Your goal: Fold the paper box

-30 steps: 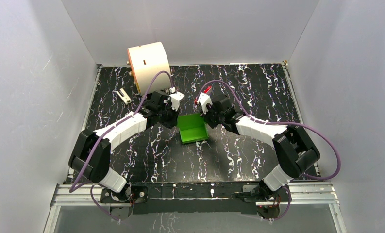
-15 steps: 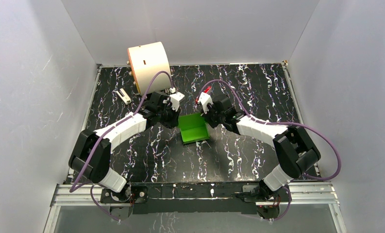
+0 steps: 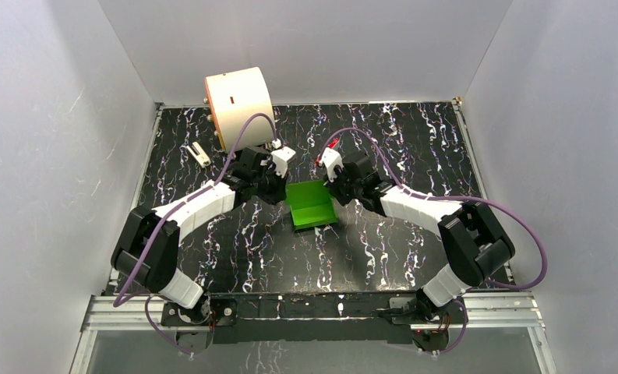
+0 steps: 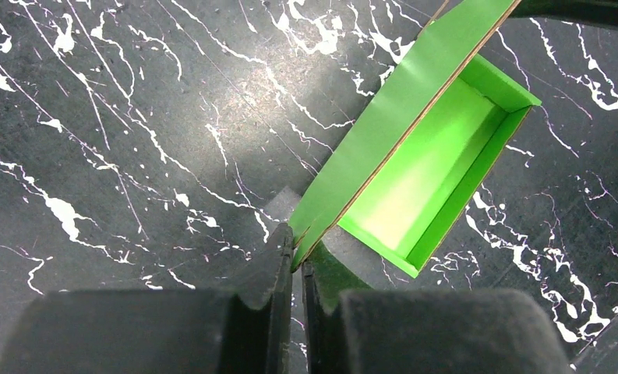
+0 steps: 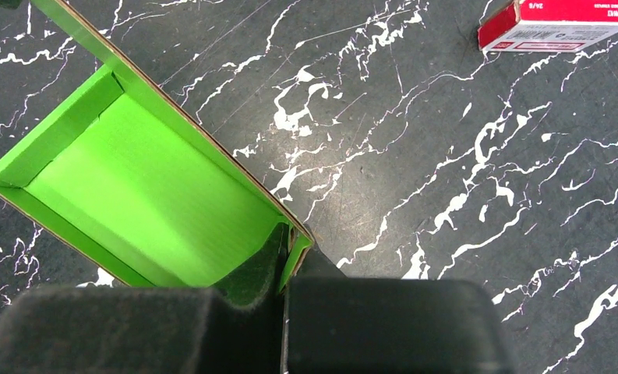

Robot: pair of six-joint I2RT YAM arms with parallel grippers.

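My left gripper and right gripper clamp tight on opposite ends of one wall of the bright green card box, bracing it for folding.

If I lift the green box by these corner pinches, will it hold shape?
Probably light: the paper box is thin card, judging by its edge. Its tall wall likely bends rather than staying stiff. Held only at corners, it may sag or twist.

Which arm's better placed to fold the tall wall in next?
Left, marginally: the left gripper is shut on that wall's free end of the paper box. The right gripper pinches the other corner, one finger inside, so it is better as an anchor.
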